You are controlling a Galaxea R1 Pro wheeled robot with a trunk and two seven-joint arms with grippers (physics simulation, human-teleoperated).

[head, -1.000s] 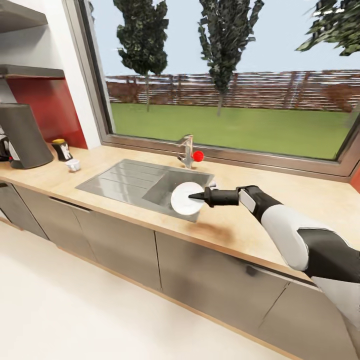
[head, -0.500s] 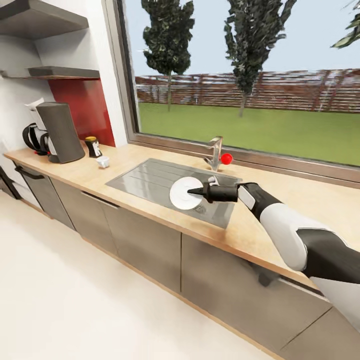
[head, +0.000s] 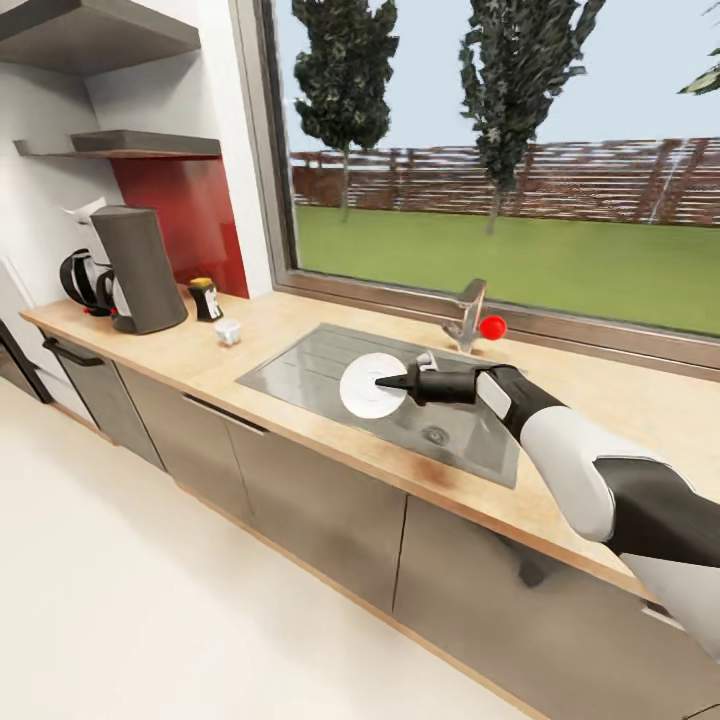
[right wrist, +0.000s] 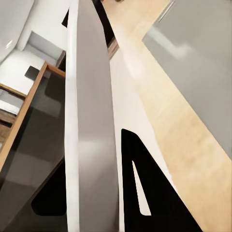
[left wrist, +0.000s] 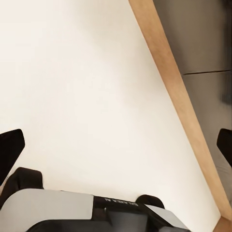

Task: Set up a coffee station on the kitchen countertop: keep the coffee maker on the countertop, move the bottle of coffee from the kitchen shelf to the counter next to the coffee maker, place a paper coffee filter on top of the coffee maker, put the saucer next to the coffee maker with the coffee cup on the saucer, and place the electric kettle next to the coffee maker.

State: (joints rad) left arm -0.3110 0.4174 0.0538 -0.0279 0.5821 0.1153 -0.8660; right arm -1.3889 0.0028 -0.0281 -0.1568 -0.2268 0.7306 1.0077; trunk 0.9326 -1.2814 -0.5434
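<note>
Reaching forward from the lower right of the head view, right arm nearly level, white forearm and black wrist extended over the steel sink [head: 300,365] set into the kitchen countertop [head: 560,490]. Right gripper [head: 385,381] clamped on the rim of the saucer [head: 365,390], held on edge above the sink basin with its face toward the camera. Seen edge-on in the right wrist view as a grey-white band [right wrist: 92,121] between dark fingers [right wrist: 154,193]. Farther left on the worktop: coffee maker [head: 140,268], electric kettle [head: 82,280] behind it, bottle of coffee [head: 206,299] beside it, coffee cup [head: 229,331] just in front. Left gripper [left wrist: 116,145] spread wide over pale floor, dark fingertips [left wrist: 10,150] at both frame edges. Faint mirrored lettering on the left wrist housing, unreadable.
</note>
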